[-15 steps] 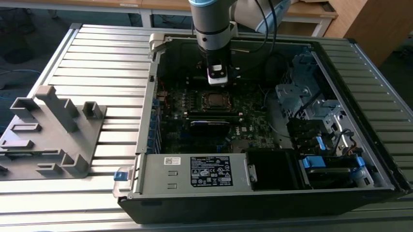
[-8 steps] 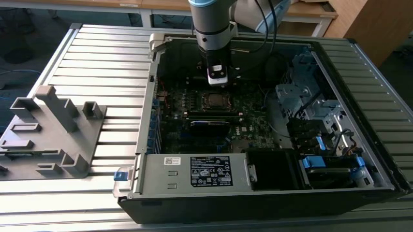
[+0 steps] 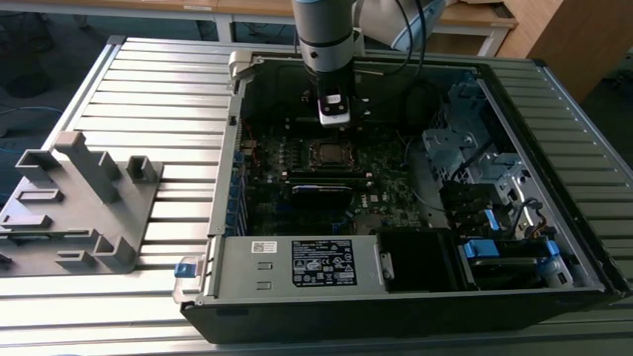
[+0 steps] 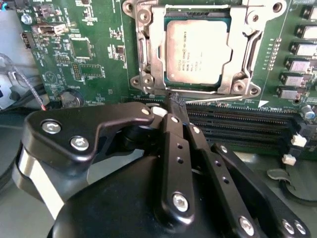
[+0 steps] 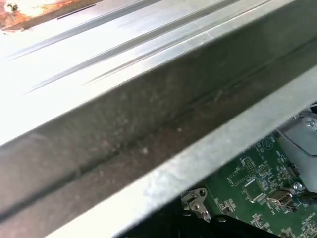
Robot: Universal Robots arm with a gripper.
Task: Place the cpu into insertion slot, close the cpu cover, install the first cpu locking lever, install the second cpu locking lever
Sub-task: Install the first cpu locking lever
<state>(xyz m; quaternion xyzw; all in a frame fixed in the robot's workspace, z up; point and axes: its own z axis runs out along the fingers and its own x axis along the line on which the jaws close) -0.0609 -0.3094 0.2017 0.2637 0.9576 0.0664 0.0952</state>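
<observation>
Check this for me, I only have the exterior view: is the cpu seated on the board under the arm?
Observer: Yes. In the second wrist view the cpu lies flat on the motherboard, silver top up.
Operator: And the cpu cover?
Observer: The cpu cover lies down around it, its window framing the chip.
Operator: Where's the gripper?
Observer: The gripper, closed, sits at the cover's edge beside the memory slots.
</observation>
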